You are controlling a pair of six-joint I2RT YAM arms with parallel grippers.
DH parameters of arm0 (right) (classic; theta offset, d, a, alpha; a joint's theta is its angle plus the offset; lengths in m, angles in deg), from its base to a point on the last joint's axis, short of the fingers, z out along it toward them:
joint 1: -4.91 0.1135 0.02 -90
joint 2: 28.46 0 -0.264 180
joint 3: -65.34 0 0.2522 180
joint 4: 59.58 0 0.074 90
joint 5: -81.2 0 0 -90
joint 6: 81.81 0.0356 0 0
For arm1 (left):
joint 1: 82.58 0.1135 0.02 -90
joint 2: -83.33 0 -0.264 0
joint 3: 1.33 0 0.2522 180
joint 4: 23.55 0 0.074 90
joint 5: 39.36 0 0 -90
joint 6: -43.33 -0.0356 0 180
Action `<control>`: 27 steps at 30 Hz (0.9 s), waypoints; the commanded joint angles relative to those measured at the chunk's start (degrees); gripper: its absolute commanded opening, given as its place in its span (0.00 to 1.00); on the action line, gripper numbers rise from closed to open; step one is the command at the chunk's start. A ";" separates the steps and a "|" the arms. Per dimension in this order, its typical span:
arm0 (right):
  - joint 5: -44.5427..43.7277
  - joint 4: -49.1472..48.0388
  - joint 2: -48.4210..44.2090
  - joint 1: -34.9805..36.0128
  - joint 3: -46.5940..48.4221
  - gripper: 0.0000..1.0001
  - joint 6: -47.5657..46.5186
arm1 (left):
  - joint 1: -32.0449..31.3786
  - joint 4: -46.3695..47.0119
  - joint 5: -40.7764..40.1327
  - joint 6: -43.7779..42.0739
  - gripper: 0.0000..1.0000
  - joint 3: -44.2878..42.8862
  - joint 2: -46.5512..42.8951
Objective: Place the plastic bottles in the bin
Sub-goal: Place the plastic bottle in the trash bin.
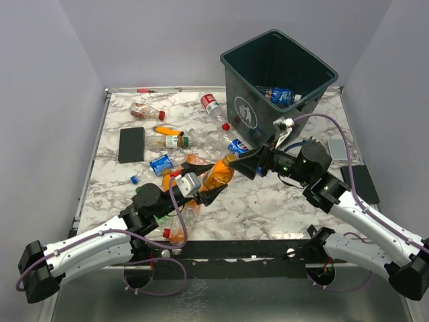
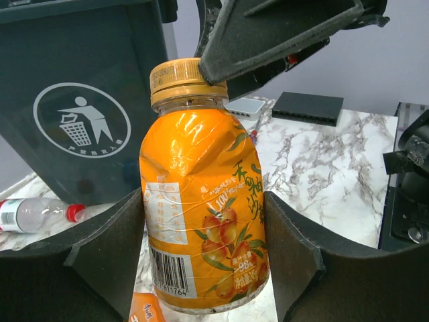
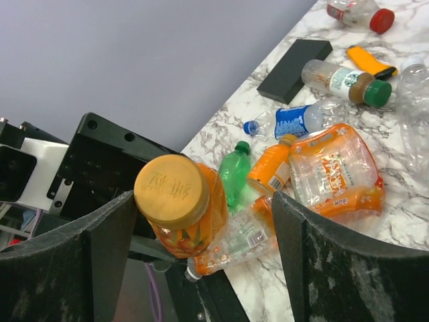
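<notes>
Over mid-table, the orange juice bottle is riding pinched around its belly by the left gripper. Its cap end is pointing into the right gripper, whose fingers are standing spread either side, untouching. The bin is sitting just beyond, nearer the right arm.

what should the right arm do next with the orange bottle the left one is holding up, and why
Probably close the right gripper on the cap end of the orange bottle. Its open fingers flank the cap, while the left gripper grips the body, and the bin stands on the right arm's side.
</notes>
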 commanded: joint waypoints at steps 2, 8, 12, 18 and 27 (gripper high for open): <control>3.10 -5.56 3.28 1.93 1.33 0.79 1.62 | -0.12 3.86 -2.96 -1.01 0.50 1.43 -0.88; 2.47 -9.46 5.77 4.08 0.00 0.67 3.42 | -0.08 4.76 -3.23 -0.21 0.50 1.25 0.46; 0.91 -11.16 6.11 4.48 -0.96 0.48 4.52 | -0.07 4.92 -3.03 0.46 0.50 1.27 1.04; -1.34 -12.14 3.62 4.49 -2.36 0.09 4.16 | -0.11 4.69 -3.40 1.94 0.80 0.91 1.42; -10.20 8.32 -1.96 4.49 16.84 0.00 -11.74 | -0.08 3.93 -13.81 3.37 0.99 0.46 -1.46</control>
